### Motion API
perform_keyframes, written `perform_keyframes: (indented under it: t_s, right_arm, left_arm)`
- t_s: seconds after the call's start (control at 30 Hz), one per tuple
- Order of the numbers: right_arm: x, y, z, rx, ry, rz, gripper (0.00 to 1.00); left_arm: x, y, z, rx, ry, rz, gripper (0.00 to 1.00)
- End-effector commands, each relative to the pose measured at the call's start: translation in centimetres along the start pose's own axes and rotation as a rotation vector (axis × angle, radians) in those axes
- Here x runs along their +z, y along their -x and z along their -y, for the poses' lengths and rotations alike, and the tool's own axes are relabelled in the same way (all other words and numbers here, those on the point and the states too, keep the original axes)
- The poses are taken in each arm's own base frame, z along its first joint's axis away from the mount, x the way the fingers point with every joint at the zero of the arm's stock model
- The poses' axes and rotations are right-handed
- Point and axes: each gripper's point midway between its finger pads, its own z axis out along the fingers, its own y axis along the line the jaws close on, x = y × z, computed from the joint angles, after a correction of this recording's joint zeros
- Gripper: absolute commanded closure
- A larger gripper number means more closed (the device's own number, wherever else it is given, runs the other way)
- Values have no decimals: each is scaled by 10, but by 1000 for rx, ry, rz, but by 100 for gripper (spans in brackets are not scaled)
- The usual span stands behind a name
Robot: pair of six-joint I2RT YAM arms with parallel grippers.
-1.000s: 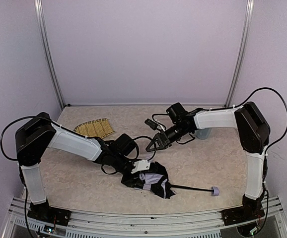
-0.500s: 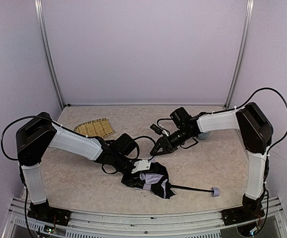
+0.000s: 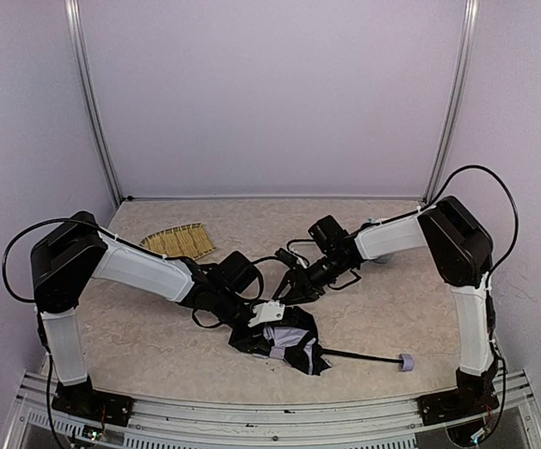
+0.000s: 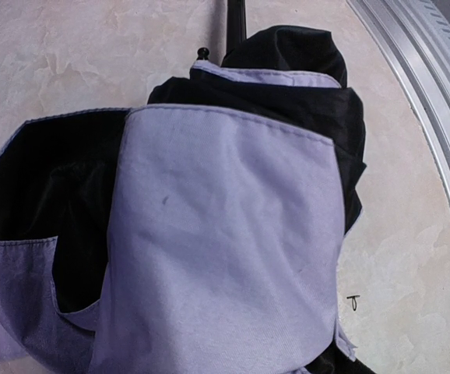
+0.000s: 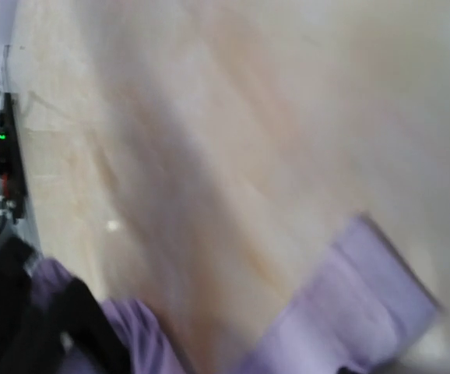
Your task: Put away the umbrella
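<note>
Umbrella lies crumpled, lavender over black (handle out to the right). The left gripper presses into its fabric and the right gripper reaches low beside it. The right claw is partly open; how far the left one is open cannot be told.

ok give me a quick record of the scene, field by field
umbrella: folded, fabric bunched, lying on the table
handle: at shaft's end, pointing right
left gripper: on the bunched fabric, grip unclear
right gripper: just behind the bundle, jaws partly open
straw tray: back left, apart from umbrella
</note>
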Motion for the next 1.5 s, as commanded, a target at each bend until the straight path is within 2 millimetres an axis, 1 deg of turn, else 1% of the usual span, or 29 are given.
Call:
perform_keyframes:
  t_s: [0.0, 0.17, 0.27, 0.3, 0.37, 0.43, 0.53, 0.6, 0.67, 0.73, 0.87, 0.9, 0.93, 0.97, 1.03, 1.07, 1.1, 1.17, 1.23, 1.27, 1.33, 1.4, 1.47]
  right_arm:
    - [32, 0, -4, 23, 52, -34, 43]
    - [34, 11, -15, 20, 108, -12, 49]
    - [37, 13, -23, -13, 119, -23, 57]
    - [36, 13, -26, -28, 123, -29, 61]
    - [29, 17, -33, -82, 116, -27, 62]
    - [8, 24, -47, -173, 90, 7, 59]
    - [-31, 31, -59, -294, 6, 92, 56]
    - [-51, 26, -54, -371, -107, 127, 55]
    - [-67, 15, -42, -448, -245, 138, 55]
    - [-82, 4, -37, -518, -346, 153, 55]
    - [-110, -9, -43, -659, -499, 224, 55]
    - [-112, -12, -47, -714, -543, 229, 55]
    - [-112, -18, -54, -782, -569, 227, 55]
    - [-108, -25, -64, -864, -584, 218, 55]
    - [-93, -45, -88, -1053, -580, 189, 53]
    - [-84, -59, -97, -1148, -572, 172, 51]
    - [-74, -68, -106, -1225, -562, 158, 47]
    - [-61, -79, -115, -1318, -544, 146, 38]
    - [-50, -82, -114, -1337, -534, 120, 33]
    - [-45, -83, -110, -1337, -540, 97, 32]
    - [-35, -85, -99, -1334, -569, 42, 29]
    - [-24, -92, -91, -1349, -571, -17, 26]
    - [-15, -99, -79, -1365, -583, -71, 25]
  left_arm:
    - [18, -61, 22, -68, -60, -204, 100]
    - [18, -62, 23, -66, -61, -205, 100]
    - [18, -62, 22, -66, -59, -206, 100]
    - [18, -62, 22, -67, -59, -207, 100]
    - [18, -62, 22, -74, -59, -203, 100]
    - [18, -60, 22, -91, -66, -195, 100]
    - [17, -60, 24, -146, -101, -174, 100]
    - [17, -59, 26, -183, -129, -165, 100]
    - [17, -58, 28, -218, -160, -152, 100]
    - [16, -58, 28, -259, -188, -139, 100]
    - [19, -61, 26, -338, -223, -126, 100]
    - [19, -61, 24, -362, -230, -124, 100]
    - [19, -61, 23, -386, -241, -121, 100]
    - [20, -62, 21, -406, -248, -121, 100]
    - [21, -63, 17, -446, -254, -129, 100]
    - [22, -63, 16, -457, -260, -133, 100]
    - [23, -64, 14, -472, -265, -142, 100]
    - [24, -65, 14, -496, -282, -155, 100]
    - [25, -66, 12, -513, -290, -159, 100]
    - [26, -67, 12, -525, -297, -162, 100]
    - [26, -67, 12, -536, -310, -169, 100]
    - [27, -68, 11, -546, -317, -175, 100]
    - [27, -68, 12, -552, -326, -174, 100]
